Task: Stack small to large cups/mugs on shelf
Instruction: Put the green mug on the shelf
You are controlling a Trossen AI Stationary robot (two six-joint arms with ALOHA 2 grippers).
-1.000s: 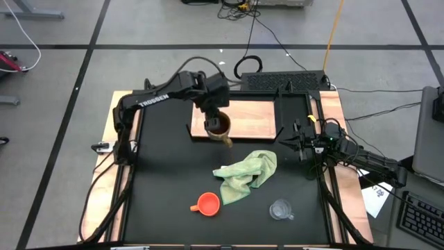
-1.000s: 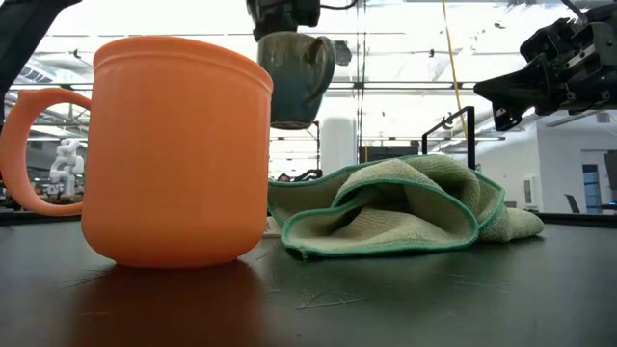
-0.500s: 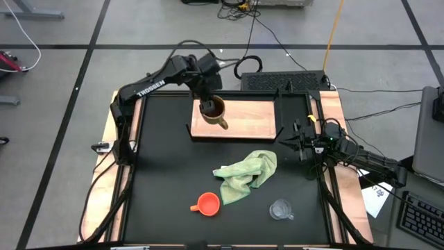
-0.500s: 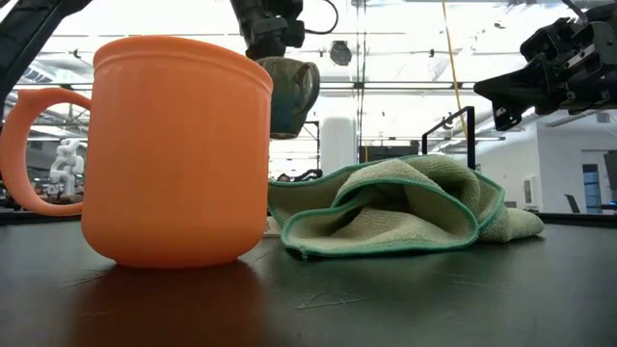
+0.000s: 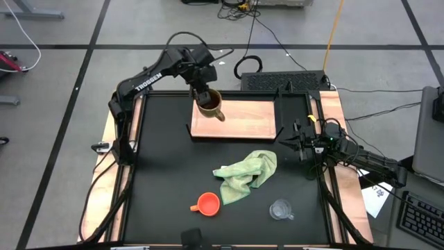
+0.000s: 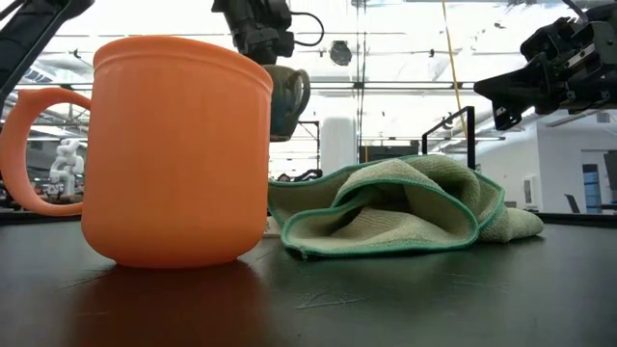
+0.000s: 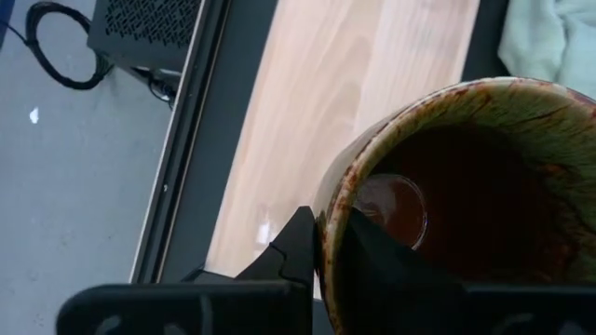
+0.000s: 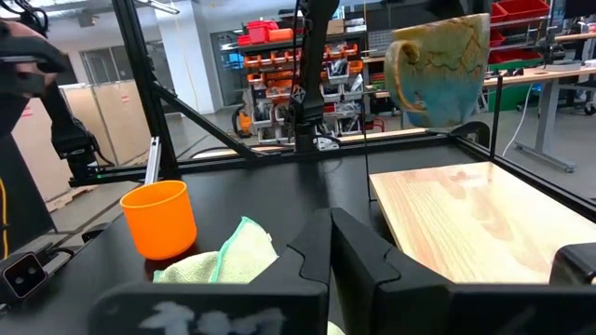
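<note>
— How did the left gripper have it?

— Its jaws were pinched narrow over the rim of the glossy brown-glazed ceramic mug with a handle, one finger inside the wall, one outside. The mug hung in the air above the left end of the flat light wooden shelf board with black end brackets, not yet set down.

— How would that mug handle?

— I judged it heavy, stiff, slick with glaze and liable to chip. A rim pinch could let it swing, so a slow, level lowering seemed wise.

— And the room around it?

— The board lay bare to the right of the mug, with its near edge toward the black counter. The crumpled light green cloth lay just in front of the board. The small orange plastic cup with a handle and the small clear glass cup stood well apart near the front. The right gripper, jaws shut and empty, waited off the board's right end.
</note>
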